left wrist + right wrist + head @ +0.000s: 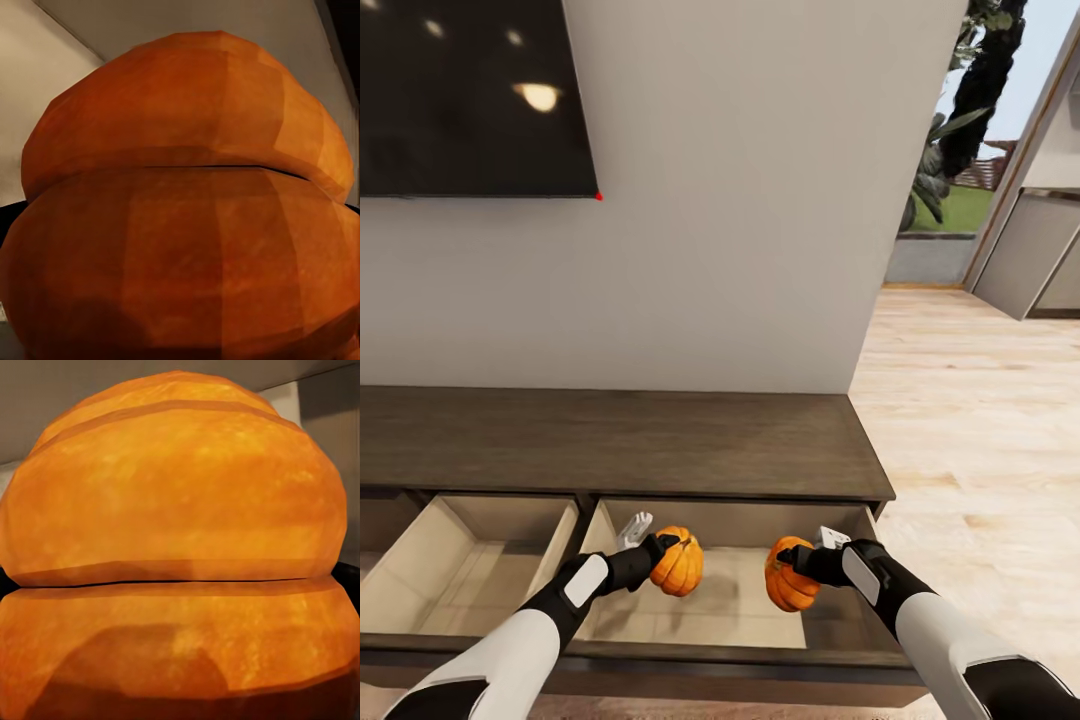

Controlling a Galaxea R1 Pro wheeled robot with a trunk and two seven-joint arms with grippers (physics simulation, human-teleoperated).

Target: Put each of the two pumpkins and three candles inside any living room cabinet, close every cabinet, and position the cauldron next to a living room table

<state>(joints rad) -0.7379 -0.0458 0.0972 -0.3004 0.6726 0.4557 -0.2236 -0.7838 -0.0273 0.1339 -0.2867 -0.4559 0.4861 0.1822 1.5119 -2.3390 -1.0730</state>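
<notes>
left pumpkin [187, 210] hides left fingers | right pumpkin [176, 547] hides right fingers | cabinet [610, 440] left end cropped

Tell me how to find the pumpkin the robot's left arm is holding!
Find the long dark-brown cabinet under the black screen. Two of its drawers are open; look over the right-hand drawer. Of the two orange pumpkins there, it is the left pumpkin, nearer the divider.

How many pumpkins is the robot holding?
2. One pumpkin is in the left gripper, the other pumpkin in the right gripper; both are held over the same open drawer of the cabinet.
</notes>
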